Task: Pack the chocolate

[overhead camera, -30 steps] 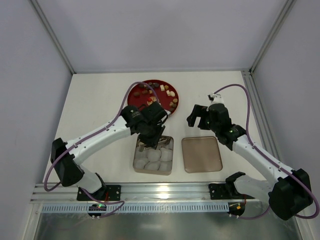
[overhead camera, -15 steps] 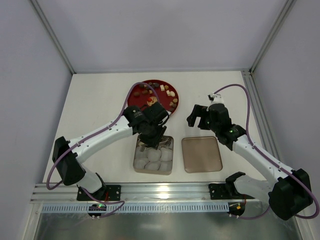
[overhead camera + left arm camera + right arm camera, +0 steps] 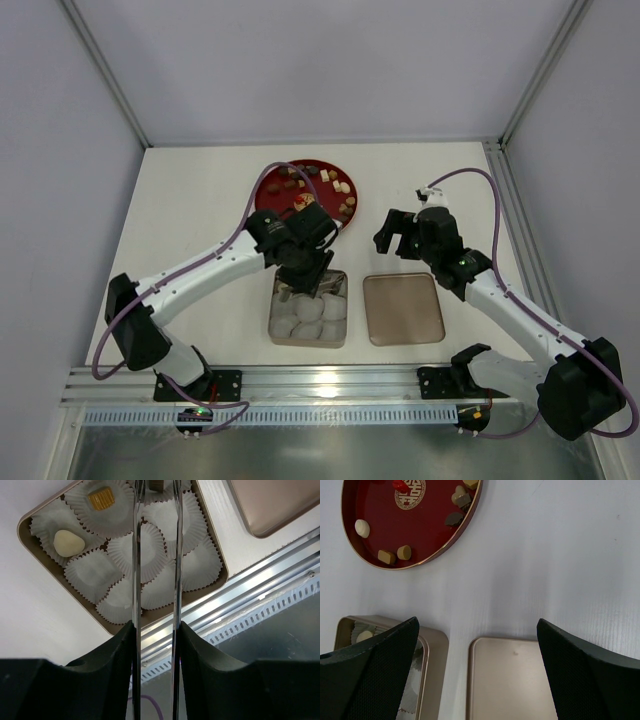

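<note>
Several small chocolate pieces (image 3: 318, 185), dark brown, tan and cream, lie on the red plate (image 3: 262, 195); they also show in the right wrist view (image 3: 386, 556), where a red piece (image 3: 400, 485) sits by the plate's gold emblem. The gold tray (image 3: 272, 322) of white paper cups holds a tan piece (image 3: 102, 497) and a cream piece (image 3: 68, 542). My left gripper (image 3: 312, 275), with long thin metal blades (image 3: 157, 500), reaches into the tray's far row. A brown piece (image 3: 157, 484) lies between the blade tips with a small gap on each side. My right gripper (image 3: 477, 622) is wide open and empty above the table.
A flat gold lid (image 3: 403, 308) lies to the right of the tray and shows under my right gripper (image 3: 510, 680). An aluminium rail (image 3: 320, 385) runs along the near table edge. Frame posts stand at the back corners.
My left gripper has shifted slightly to the right over the tray's far row. The right arm has not moved.
</note>
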`<state>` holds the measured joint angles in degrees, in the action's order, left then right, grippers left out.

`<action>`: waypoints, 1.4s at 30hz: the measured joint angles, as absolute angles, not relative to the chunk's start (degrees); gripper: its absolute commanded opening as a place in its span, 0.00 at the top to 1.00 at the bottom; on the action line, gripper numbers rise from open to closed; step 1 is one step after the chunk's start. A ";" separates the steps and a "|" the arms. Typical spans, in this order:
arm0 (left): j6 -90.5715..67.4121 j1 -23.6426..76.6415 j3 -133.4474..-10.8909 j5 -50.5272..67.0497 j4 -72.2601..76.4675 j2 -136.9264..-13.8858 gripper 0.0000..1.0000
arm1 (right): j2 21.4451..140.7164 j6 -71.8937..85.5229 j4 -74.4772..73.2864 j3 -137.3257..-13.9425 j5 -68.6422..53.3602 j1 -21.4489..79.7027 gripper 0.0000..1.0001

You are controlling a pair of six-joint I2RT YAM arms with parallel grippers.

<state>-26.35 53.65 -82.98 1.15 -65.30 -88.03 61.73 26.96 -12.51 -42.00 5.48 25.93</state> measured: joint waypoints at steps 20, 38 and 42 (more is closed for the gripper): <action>-23.09 43.20 -95.15 -1.30 -68.82 -89.78 0.60 | 62.15 26.94 -12.45 -42.00 5.21 25.93 0.00; -18.79 33.21 -104.68 -2.52 -67.85 -109.82 0.60 | 62.63 26.92 -12.43 -42.00 4.84 25.93 0.00; -18.76 32.97 -104.79 -2.50 -67.40 -110.41 0.60 | 62.63 26.92 -12.43 -42.00 4.78 25.93 0.00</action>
